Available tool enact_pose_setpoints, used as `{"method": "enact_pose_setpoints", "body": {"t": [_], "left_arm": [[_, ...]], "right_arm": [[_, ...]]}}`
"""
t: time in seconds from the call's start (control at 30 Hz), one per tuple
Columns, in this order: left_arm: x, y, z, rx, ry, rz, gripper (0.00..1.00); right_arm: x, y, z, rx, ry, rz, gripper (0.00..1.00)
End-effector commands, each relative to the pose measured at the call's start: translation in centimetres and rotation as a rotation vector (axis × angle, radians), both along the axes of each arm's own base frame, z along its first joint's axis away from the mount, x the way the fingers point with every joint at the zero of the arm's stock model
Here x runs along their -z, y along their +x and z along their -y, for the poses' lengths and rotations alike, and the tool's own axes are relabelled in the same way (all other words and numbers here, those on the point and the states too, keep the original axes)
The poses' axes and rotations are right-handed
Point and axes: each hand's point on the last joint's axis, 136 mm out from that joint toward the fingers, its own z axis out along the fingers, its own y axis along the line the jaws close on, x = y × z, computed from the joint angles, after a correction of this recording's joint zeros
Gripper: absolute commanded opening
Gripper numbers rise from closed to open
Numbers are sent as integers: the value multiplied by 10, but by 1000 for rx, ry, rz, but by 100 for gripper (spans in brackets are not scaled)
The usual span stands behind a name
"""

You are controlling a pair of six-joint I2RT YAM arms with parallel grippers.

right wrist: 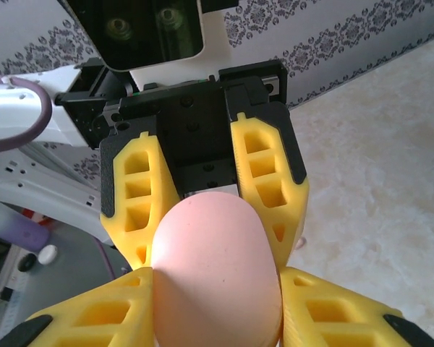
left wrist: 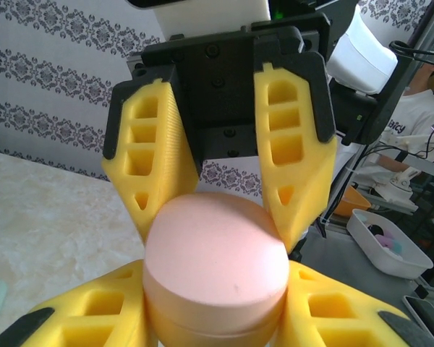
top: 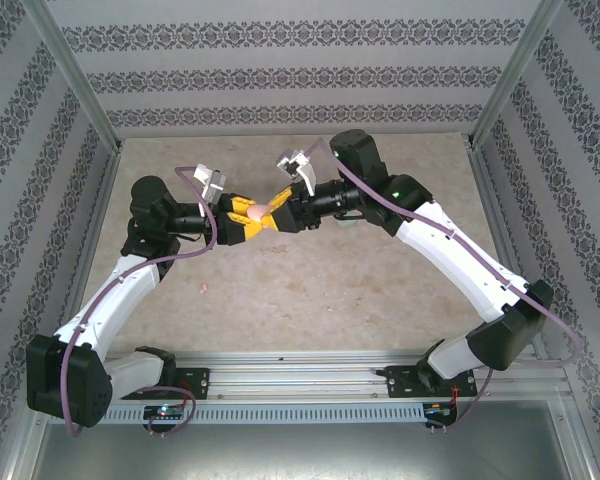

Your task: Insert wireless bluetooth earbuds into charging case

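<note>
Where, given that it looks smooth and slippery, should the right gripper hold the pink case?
Probably the side wall of the pink case, at the half away from the left gripper, coming head-on from opposite it. The left gripper holds the other half. The rounded top offers no purchase, while the wall gives the right gripper two opposed sides to pinch.

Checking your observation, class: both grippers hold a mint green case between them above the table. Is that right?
No. The case is pale pink, not mint green, as the left wrist view shows. The left gripper and right gripper do hold it between them above the table.
</note>
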Motion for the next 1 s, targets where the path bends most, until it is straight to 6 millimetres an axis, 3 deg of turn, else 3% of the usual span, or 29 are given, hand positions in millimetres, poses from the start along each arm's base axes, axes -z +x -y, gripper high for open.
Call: {"method": "enact_pose_setpoints", "body": {"t": [0.0,0.23,0.43,0.73,0.83,0.97], "left_arm": [[-13,-14,4,66,-7,70,28],[-15,-15,3,67,-11,72,28],[-18,-15,3,69,-17,77,28],[-17,-12,4,63,-19,77,28],[-15,-10,4,60,-18,72,28],[-12,-7,4,45,-19,76,28]], "right_arm": [[-20,28,4,91,85,-50,35],[-27,39,8,148,131,-94,42],[-20,49,11,211,107,-100,54],[-14,57,5,220,158,-193,58],[-13,65,10,304,153,-204,69],[-13,71,17,375,151,-229,70]]}}
